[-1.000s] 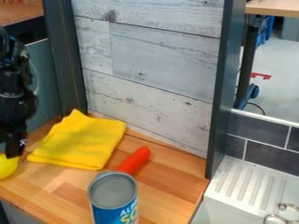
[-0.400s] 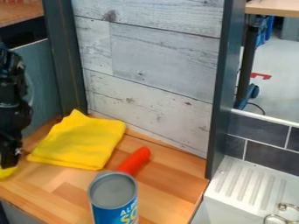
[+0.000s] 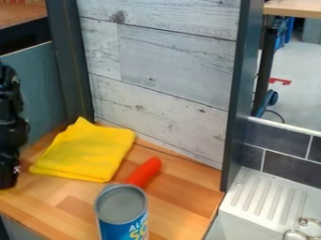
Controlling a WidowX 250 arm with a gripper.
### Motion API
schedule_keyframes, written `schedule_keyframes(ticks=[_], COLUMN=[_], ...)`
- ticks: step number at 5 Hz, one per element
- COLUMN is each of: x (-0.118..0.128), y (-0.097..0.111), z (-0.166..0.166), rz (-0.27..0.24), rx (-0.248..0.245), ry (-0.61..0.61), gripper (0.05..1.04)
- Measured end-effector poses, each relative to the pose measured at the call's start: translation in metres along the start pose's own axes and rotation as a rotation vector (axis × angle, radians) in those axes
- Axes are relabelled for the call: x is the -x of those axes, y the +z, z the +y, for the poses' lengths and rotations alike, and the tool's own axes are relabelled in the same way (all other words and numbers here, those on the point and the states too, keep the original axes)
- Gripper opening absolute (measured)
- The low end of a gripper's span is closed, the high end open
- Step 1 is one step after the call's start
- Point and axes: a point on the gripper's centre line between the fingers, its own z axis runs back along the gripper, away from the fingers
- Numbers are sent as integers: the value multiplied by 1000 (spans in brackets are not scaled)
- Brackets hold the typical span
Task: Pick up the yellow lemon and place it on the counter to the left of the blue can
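Observation:
At the left edge of the camera view, the black gripper (image 3: 9,176) hangs low over the left side of the wooden counter, partly cut off by the edge. Nearest to it, on its right, a folded yellow cloth (image 3: 87,151) lies flat. An orange-red rounded thing (image 3: 145,172) lies right of the cloth, its lower end hidden behind a can. The blue can with a grey lid (image 3: 121,206) stands upright at the front of the counter.
A whitewashed plank panel (image 3: 160,75) backs the wooden counter (image 3: 179,201), between a dark left post (image 3: 70,61) and a dark right post (image 3: 240,93). A white ribbed drainboard (image 3: 260,194) with metal rings adjoins at the right.
The gripper has moved left and slightly down. The yellow rounded thing earlier at its lower end has shifted down and left out of sight. Cloth, orange-red thing and can have stayed put.

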Motion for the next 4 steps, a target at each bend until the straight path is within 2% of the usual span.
schedule_keyframes(ticks=[1,2,3,4], x=[-2,-8,-15,-25], y=[-1,6,45,59], z=[-1,-10,-26,-68], rz=[-46,-111,-169,-117], rx=[35,105,98,103], ry=[37,52,44,5], gripper=[806,806,806,806])
